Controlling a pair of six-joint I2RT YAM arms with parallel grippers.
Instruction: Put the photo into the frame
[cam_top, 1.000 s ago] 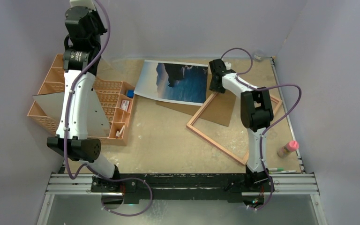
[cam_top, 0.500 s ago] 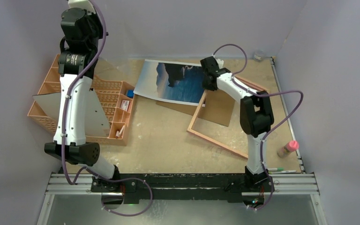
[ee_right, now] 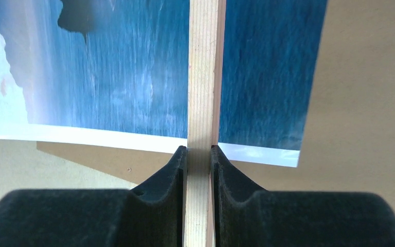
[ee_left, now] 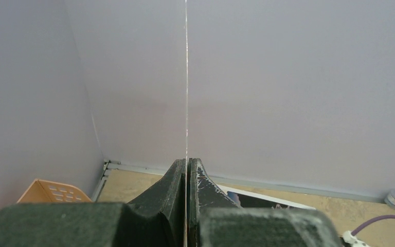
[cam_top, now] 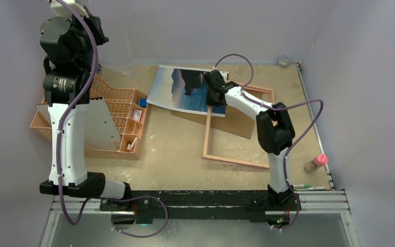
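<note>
Right wrist: frame (ee_right: 203, 77) rail in right claw (ee_right: 199, 152) hides photo (ee_right: 123, 77) strip.

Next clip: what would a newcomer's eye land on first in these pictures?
The right gripper clamps a wooden rail of the frame, right over the sea photo at the far middle of the table. On the left, the left gripper is raised high by the back wall, pinching a thin sheet seen edge-on.
</note>
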